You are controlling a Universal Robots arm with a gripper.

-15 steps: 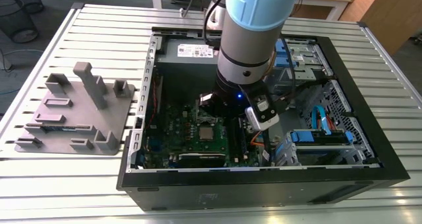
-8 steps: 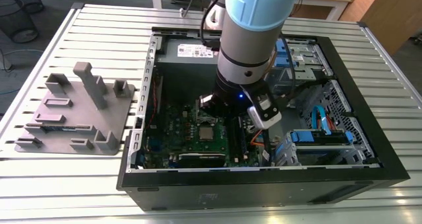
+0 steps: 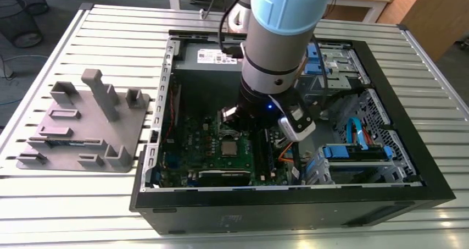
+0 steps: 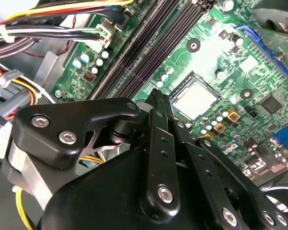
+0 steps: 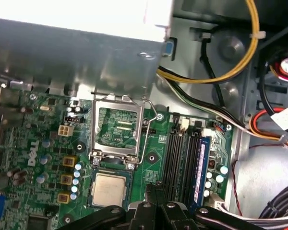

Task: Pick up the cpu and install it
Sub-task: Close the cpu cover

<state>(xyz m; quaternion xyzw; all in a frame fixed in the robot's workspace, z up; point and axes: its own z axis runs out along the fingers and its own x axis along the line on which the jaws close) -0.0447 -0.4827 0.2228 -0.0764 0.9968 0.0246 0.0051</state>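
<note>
1. The cpu lies flat in its socket on the green motherboard.
2. The socket frame stands flipped open just beside it.
3. The gripper, drawn narrow and holding nothing, hangs near the cpu, between it and the memory slots.

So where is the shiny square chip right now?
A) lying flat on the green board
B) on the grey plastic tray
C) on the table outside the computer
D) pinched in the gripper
A: the cpu lies flat in its place on the green board, next to the flipped-up metal frame, with the gripper apart from it.
</note>
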